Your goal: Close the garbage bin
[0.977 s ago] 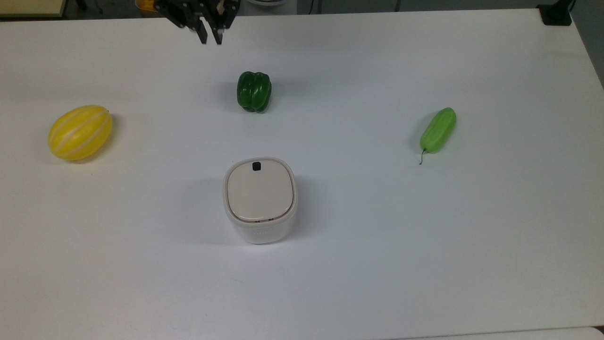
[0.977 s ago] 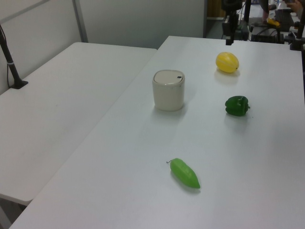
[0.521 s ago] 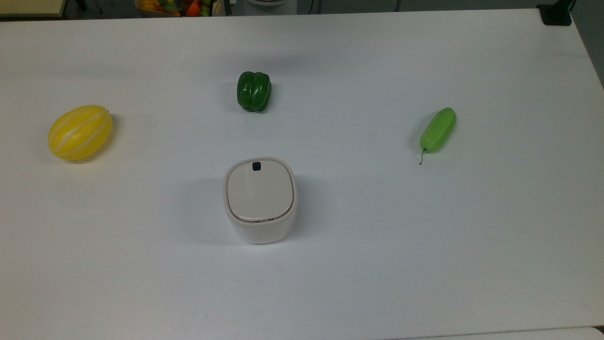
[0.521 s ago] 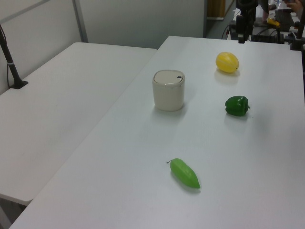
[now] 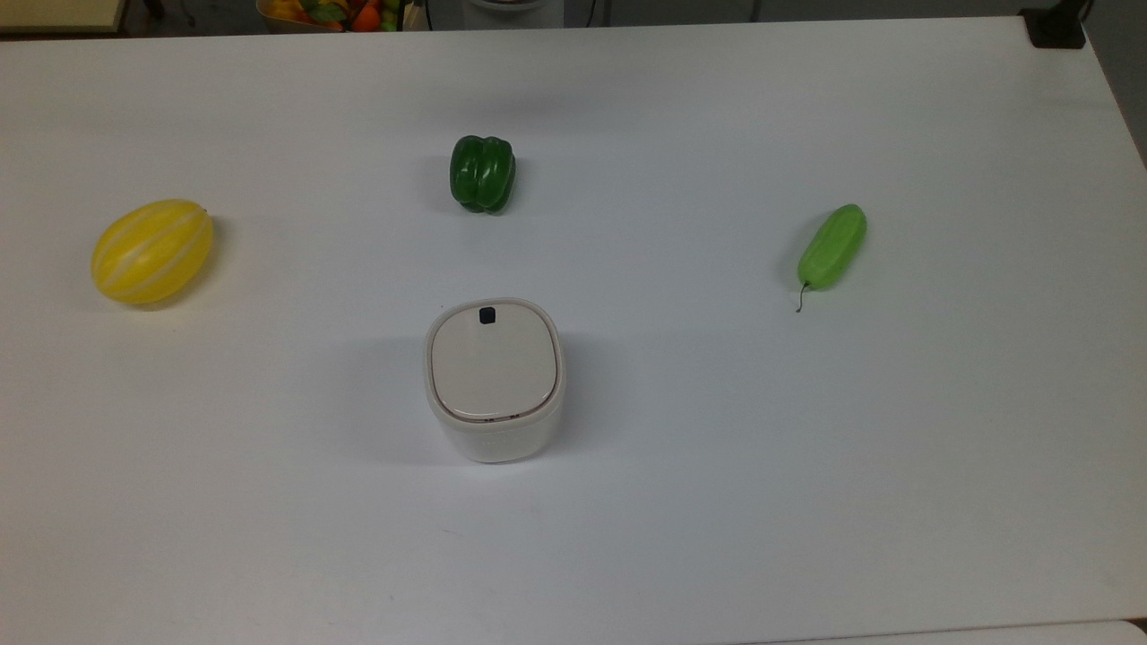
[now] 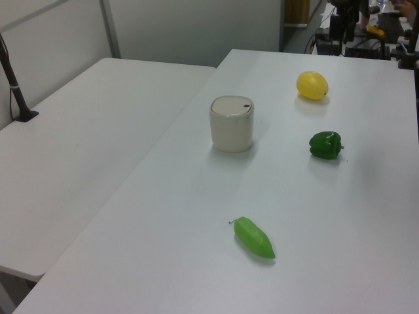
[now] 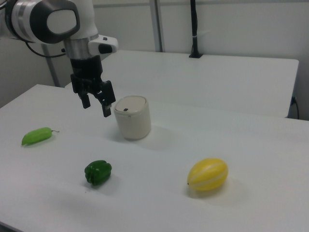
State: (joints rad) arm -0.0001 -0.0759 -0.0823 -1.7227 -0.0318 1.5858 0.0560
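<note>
The garbage bin (image 5: pixel 493 421) is a small white rounded-square tub near the table's middle. Its beige lid (image 5: pixel 493 363) lies flat and level with the rim, with a small black button (image 5: pixel 487 314) at the lid's far edge. The garbage bin (image 6: pixel 232 127) also stands in the left view, and in the right view the garbage bin (image 7: pixel 133 118) has its lid down too. My gripper (image 7: pixel 96 105) hangs in the air in the right view, apart from the bin and toward the right view's left of it. Its black fingers (image 7: pixel 107 107) point down, open, with nothing between them.
On the white table (image 5: pixel 717 502) lie a dark green bell pepper (image 5: pixel 482 173), a yellow striped melon (image 5: pixel 152 251) and a light green cucumber-like vegetable (image 5: pixel 832 246). A second white table (image 6: pixel 85 137) stands alongside. A fruit basket (image 5: pixel 340 12) sits beyond the top edge.
My gripper has moved farther out at the table's far edge and left the top view's upper border. In the left view it moved right and farther away. The bin and vegetables have not moved.
</note>
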